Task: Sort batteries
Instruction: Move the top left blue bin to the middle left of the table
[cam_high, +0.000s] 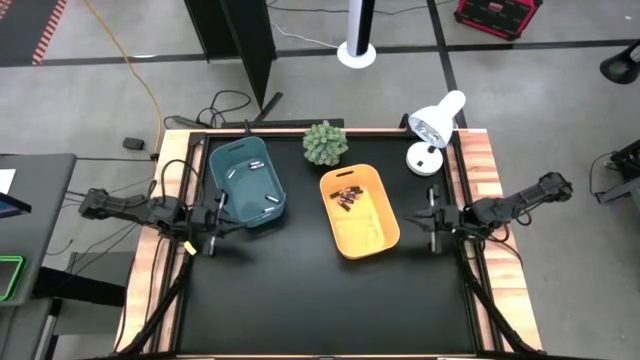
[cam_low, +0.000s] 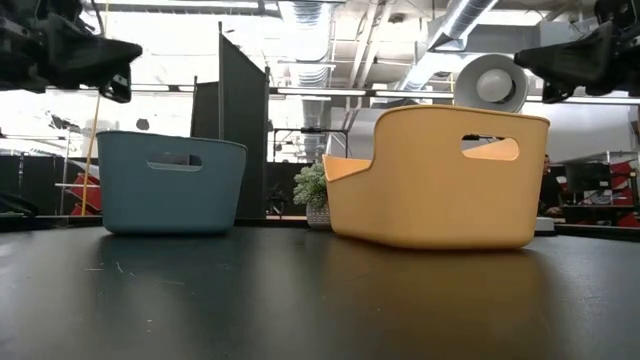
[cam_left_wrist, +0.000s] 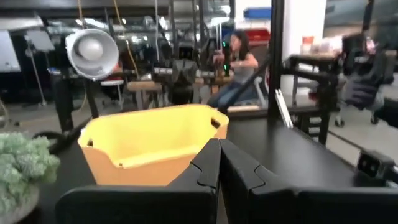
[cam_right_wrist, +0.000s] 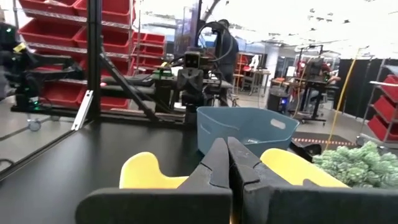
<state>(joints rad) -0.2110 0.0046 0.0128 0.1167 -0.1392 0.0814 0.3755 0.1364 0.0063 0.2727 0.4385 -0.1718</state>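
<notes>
Pale batteries (cam_high: 250, 170) lie in the blue bin (cam_high: 247, 182) at the table's far left. Dark batteries (cam_high: 347, 195) lie in the far end of the yellow bin (cam_high: 359, 211) at the middle. Both bins stand on their bases on the black table. My left gripper (cam_high: 222, 213) hangs shut above the table's left edge, beside the blue bin, holding nothing; its shut fingers (cam_left_wrist: 219, 163) point at the yellow bin (cam_left_wrist: 152, 144). My right gripper (cam_high: 428, 219) hangs shut above the right edge, level, with nothing in it; its fingers (cam_right_wrist: 227, 160) point across the yellow bin (cam_right_wrist: 149, 171) toward the blue bin (cam_right_wrist: 247, 129).
A small green plant (cam_high: 325, 143) stands at the far edge between the bins. A white desk lamp (cam_high: 434, 128) stands at the far right corner. The near half of the black table (cam_high: 320, 300) holds nothing. A person (cam_left_wrist: 239, 62) sits in the room beyond.
</notes>
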